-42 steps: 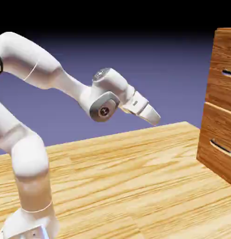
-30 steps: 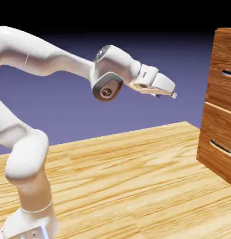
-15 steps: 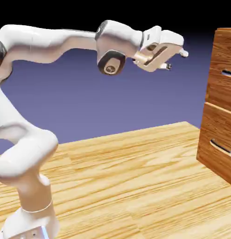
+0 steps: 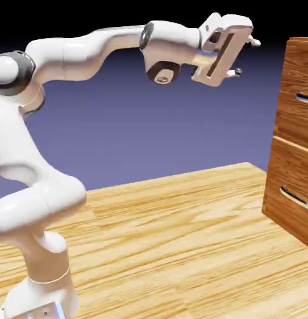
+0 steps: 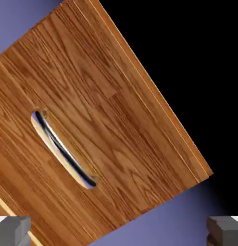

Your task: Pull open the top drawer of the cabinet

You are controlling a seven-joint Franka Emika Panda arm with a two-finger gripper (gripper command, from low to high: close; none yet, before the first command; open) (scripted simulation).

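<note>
1. Higher and nearer the cabinet [image 4: 301, 40] than half a second ago, the gripper [image 4: 246, 57] also has its two fingers turned farther, one now well above the other; the cabinet stays put.
2. One arm [image 4: 69, 59], one gripper, two fingertips [image 5: 12, 231], and one cabinet with two drawer fronts are visible — each front with one handle.
3. On the arm's round joint cap [image 4: 161, 79] is a small mark, too small to read.
4. Ahead of the gripper and somewhat lower, across a gap, is the top drawer [image 5: 106, 125], its front closed. It shows reddish-brown wood grain and a thin, curved silver handle [image 5: 63, 149] with dark reflections.
5. Farther below the gripper lies the lower drawer front [image 4: 290, 168], with a similar handle [image 4: 296, 196].
6. The gripper is open — fingertips wide apart, nothing between them, touching neither handle.
7. Beneath the gripper, well down, spreads the light wooden tabletop [image 4: 175, 237].
</note>
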